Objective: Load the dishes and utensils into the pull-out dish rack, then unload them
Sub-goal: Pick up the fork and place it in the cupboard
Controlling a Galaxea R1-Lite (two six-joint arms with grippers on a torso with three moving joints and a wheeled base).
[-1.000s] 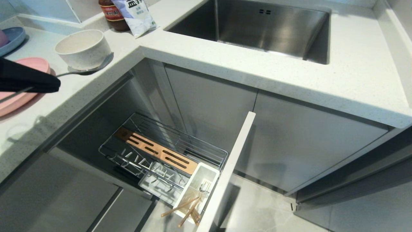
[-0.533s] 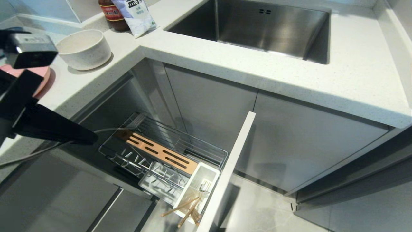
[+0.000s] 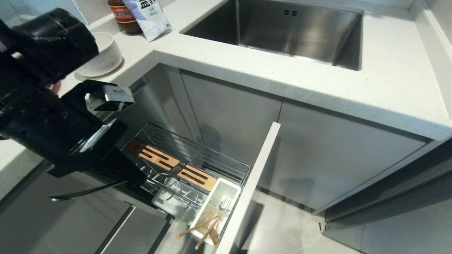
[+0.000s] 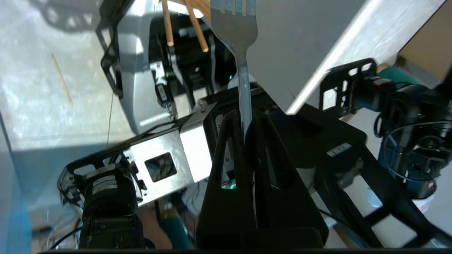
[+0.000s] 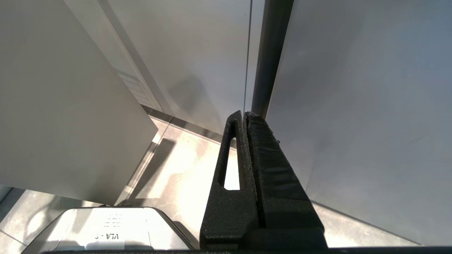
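Here, one pull-out dish rack (image 3: 197,160) stands open below the counter, two chopsticks (image 3: 201,229) leaning out of its white cutlery box (image 3: 226,195). One speckled bowl (image 3: 107,53) sits on the counter. Left gripper (image 4: 243,121) pinches one fork (image 4: 237,26) over the rack. Right gripper (image 5: 244,116), pressed together, hangs beside cabinet panels.

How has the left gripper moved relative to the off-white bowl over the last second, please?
Yes. The left gripper, shut on the fork, has moved from the counter beside the off-white bowl down toward the pull-out dish rack.
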